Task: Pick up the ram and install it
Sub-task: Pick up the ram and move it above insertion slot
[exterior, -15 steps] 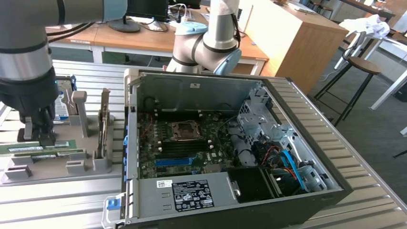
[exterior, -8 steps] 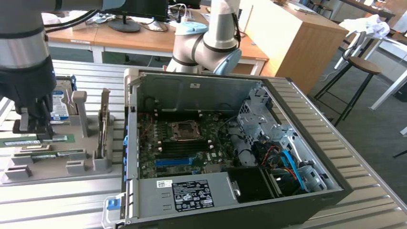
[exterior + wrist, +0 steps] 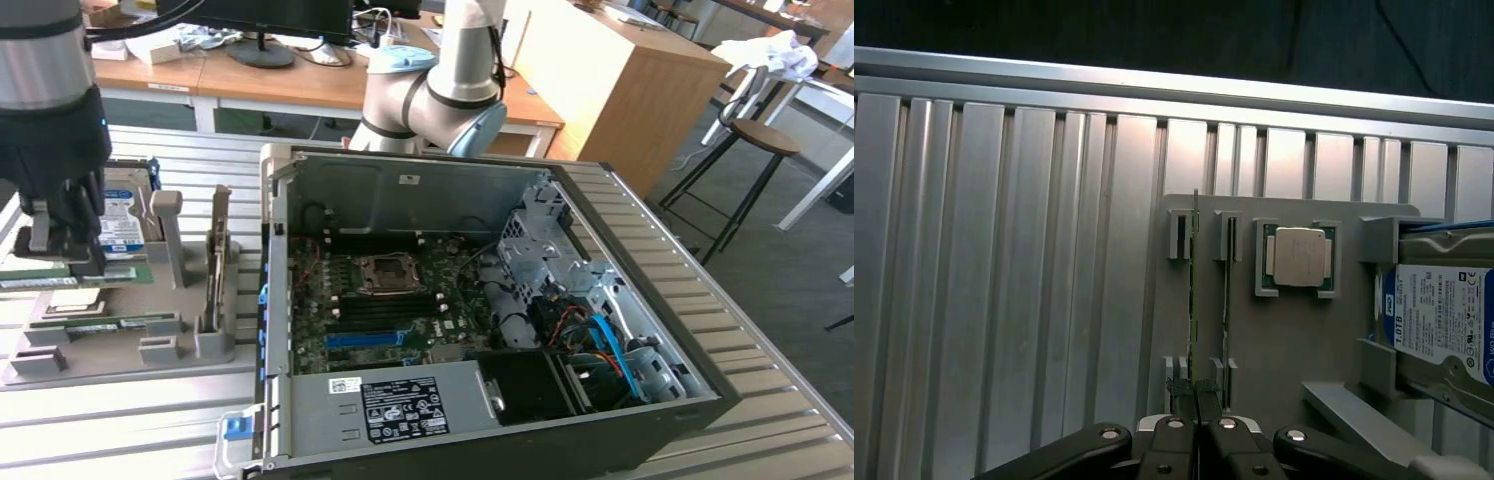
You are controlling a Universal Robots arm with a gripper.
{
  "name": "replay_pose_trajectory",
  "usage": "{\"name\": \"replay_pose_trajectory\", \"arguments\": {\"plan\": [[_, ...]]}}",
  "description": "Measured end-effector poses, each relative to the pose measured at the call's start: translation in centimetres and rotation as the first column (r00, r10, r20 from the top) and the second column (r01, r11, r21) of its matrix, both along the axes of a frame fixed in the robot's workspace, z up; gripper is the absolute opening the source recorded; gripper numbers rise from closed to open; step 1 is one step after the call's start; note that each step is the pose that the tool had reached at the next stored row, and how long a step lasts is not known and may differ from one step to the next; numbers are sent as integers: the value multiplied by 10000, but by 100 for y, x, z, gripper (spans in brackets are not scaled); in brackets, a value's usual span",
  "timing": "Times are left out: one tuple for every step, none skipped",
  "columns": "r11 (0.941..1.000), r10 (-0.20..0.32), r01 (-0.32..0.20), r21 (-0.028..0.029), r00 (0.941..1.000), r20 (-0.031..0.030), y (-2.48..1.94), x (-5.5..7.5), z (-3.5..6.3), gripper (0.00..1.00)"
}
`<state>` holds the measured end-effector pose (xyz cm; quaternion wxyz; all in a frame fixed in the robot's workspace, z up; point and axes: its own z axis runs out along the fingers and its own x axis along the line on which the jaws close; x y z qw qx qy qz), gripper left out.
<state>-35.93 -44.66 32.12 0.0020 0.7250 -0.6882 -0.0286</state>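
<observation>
Bright even daylight; dimmer wrist view

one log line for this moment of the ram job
tool: shut on ram | ram: on edge, lifted clear of gray holder slots | computer case: open, side panel off

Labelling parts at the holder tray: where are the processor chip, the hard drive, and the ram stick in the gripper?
ram [image 3: 1194, 300], wrist view, mid-length of its thin top edge.
processor chip [image 3: 1300, 255], wrist view, centre of its silver lid.
hard drive [image 3: 1439, 318], wrist view, on its blue-white label.
</observation>
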Motion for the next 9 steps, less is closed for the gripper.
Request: {"name": "replay_pose_trajectory", "arguments": {"plan": [[10000,0,0,0,10000,0,0,0,24,11],[10000,0,0,0,10000,0,0,0,45,11],[10000,0,0,0,10000,1,0,0,65,11],[10000,0,0,0,10000,0,0,0,84,11],[10000,0,0,0,10000,0,0,0,104,11],[10000,0,0,0,10000,0,0,0,122,11],[10000,0,0,0,10000,-1,0,0,141,11],[10000,0,0,0,10000,0,0,0,161,11],[10000,0,0,0,10000,0,0,0,182,11]]}}
